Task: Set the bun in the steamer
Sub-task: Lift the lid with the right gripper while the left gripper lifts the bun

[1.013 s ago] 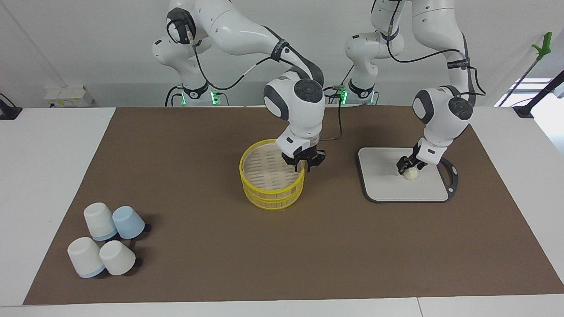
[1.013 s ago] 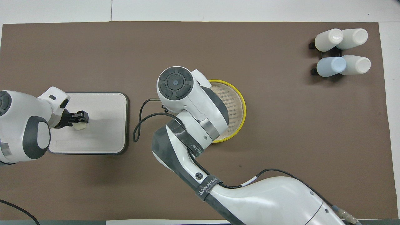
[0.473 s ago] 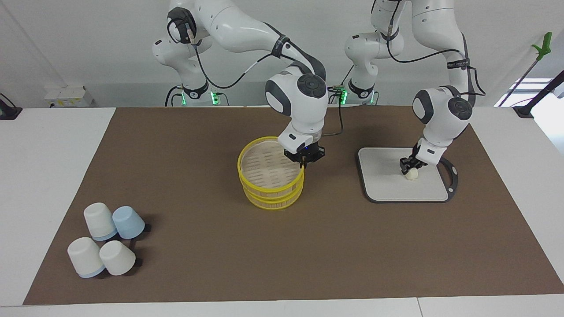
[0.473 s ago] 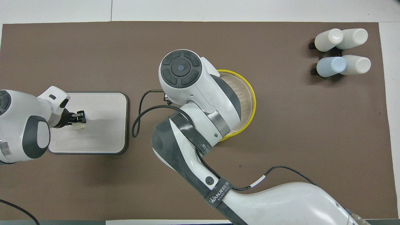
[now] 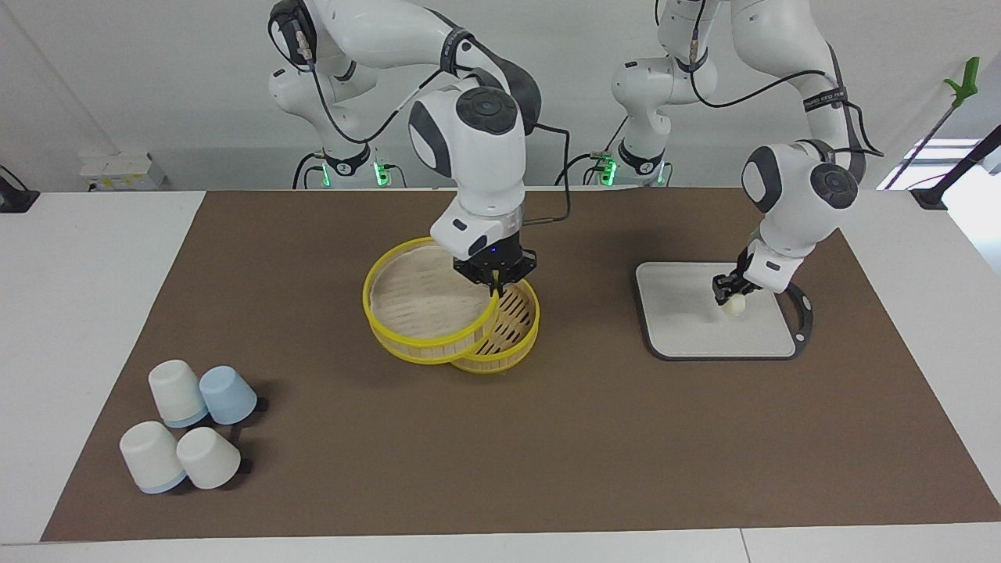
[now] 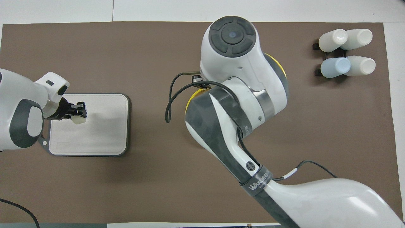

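My right gripper is shut on the rim of the steamer's upper tier. It holds that tier tilted in the air, over the mat and partly over the lower tier, which sits mid-mat. In the overhead view my right arm hides the gripper, and only bits of the upper tier's yellow rim and the lower tier's rim show. My left gripper is shut on the bun. The small cream lump hangs just above the grey board.
Several upturned cups, white and pale blue, cluster on the brown mat at the right arm's end, farther from the robots than the steamer. The board's handle loop sticks out toward the left arm's end.
My right gripper lifted the upper tier off the lower one and swung it toward the right arm's end. My left gripper closed on the bun and raised it slightly off the board.
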Available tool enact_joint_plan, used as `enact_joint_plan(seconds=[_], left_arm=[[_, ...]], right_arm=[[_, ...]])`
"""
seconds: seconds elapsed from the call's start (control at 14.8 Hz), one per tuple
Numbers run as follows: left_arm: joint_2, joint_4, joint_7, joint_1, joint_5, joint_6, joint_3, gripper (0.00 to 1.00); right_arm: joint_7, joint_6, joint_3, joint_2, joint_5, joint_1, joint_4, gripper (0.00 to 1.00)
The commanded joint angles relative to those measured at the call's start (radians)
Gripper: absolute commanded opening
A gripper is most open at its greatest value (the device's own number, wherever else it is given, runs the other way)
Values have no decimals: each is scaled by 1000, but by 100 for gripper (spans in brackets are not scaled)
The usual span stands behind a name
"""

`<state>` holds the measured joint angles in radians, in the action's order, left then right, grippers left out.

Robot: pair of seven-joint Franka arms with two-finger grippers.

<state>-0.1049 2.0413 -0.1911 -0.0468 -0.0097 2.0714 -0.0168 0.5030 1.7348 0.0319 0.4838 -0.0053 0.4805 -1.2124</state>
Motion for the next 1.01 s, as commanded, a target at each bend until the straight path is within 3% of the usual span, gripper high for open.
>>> enact_joint_plan(seconds=[0.0, 0.27, 0.54, 0.95], left_arm=[[-3, -79, -161, -105, -28, -80, -9, 39], [-10, -167, -410, -252, -111, -106, -9, 39], [-65, -288, -666, -438, -115, -116, -9, 39], [-154, -400, -783, -617, -135, -137, -9, 39]], right_arm=[[-92, -47, 11, -34, -4, -66, 1, 0], [-112, -61, 10, -39, 2, -88, -4, 0], [-145, -61, 11, -40, -1, -115, -6, 0], [-304, -61, 11, -39, 2, -201, -10, 0]])
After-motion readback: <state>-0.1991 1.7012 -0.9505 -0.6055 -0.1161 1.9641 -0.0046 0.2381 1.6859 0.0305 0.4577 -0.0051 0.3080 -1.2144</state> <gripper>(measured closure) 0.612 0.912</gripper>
